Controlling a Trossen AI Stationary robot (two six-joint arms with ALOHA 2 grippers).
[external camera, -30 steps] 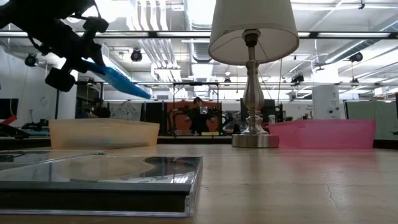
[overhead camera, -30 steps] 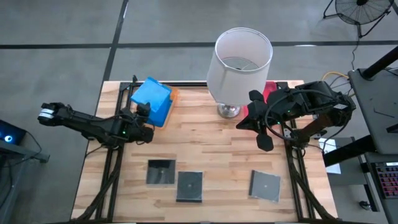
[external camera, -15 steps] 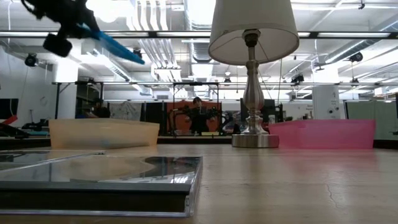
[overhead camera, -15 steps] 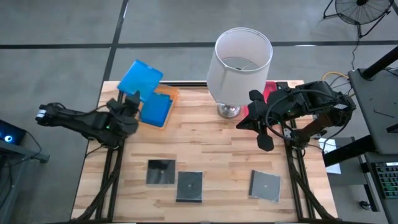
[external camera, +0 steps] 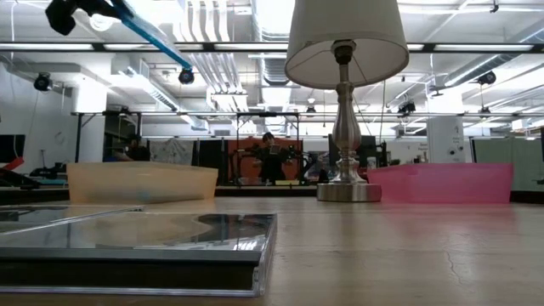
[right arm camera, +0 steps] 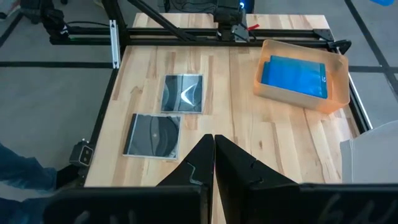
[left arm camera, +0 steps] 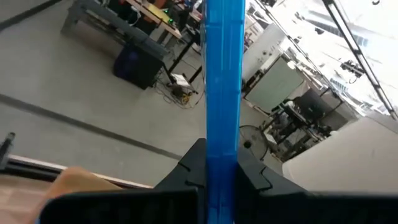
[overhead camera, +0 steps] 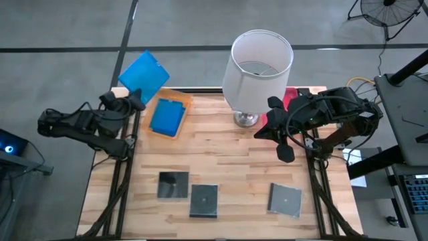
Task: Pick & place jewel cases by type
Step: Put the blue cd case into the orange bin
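Note:
My left gripper (overhead camera: 132, 100) is shut on a bright blue jewel case (overhead camera: 144, 73), held high over the table's far left corner. A second blue case (overhead camera: 167, 118) lies flat in the translucent orange tray (overhead camera: 185, 100). Three dark square cases (overhead camera: 173, 185) (overhead camera: 204, 200) (overhead camera: 285, 200) lie flat on the wood near the front edge. My right gripper (overhead camera: 284, 151) hangs shut above the table's right side, near the lamp, touching nothing. My left gripper pinches the blue case between its two fingers at its near edge (left arm camera: 222, 155); one finger (left arm camera: 191, 169) lies on each broad face. The fingers reach out about level. The case (external camera: 153, 38) is lifted clear, slanting down away from the gripper.
A lamp with a white shade (overhead camera: 261, 60) stands at the far middle of the table. A pink tray (external camera: 442, 182) sits behind it to the right. Metal frame rails (overhead camera: 120, 181) run along both table sides.
My left gripper has risen with the blue case and drawn back toward the table's far left corner, rolling about its own axis. The case, earlier tilted just above the orange tray, now hangs high and past the tray. The right arm stayed still.

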